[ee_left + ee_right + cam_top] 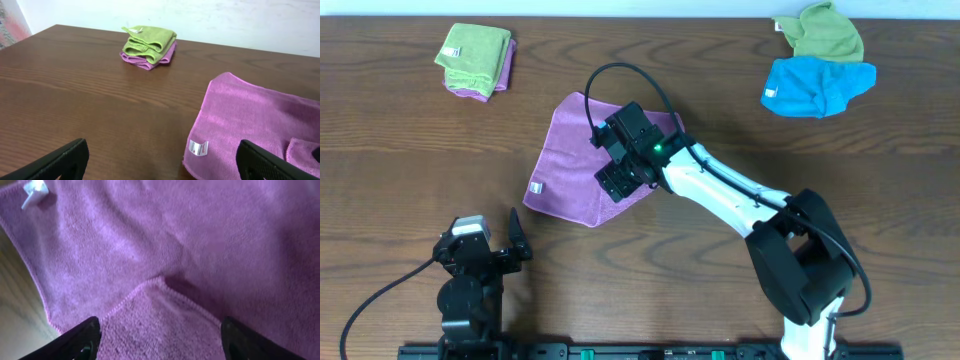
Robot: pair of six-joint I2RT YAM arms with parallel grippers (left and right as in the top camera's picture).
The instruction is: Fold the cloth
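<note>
One cloth [575,165]: purple, spread flat in the middle of the table [400,170], tag [535,188] at its left corner.
Flap: one corner [160,322] already lies turned over onto the cloth.
Right gripper [623,178]: over the flap, jaws wide apart, holding nothing.
Left gripper [162,162]: raised at the table's near side, wide open, empty.
Step tip: I'd pinch a single layer at the edge and drag low and straight so the corners meet.
Pile [475,58]: green on purple, far left, well apart. Ignore.

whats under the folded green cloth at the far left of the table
A folded purple cloth lies under the green cloth, its edges showing along two sides. The rest of it is covered, so its full shape cannot be seen.
</note>
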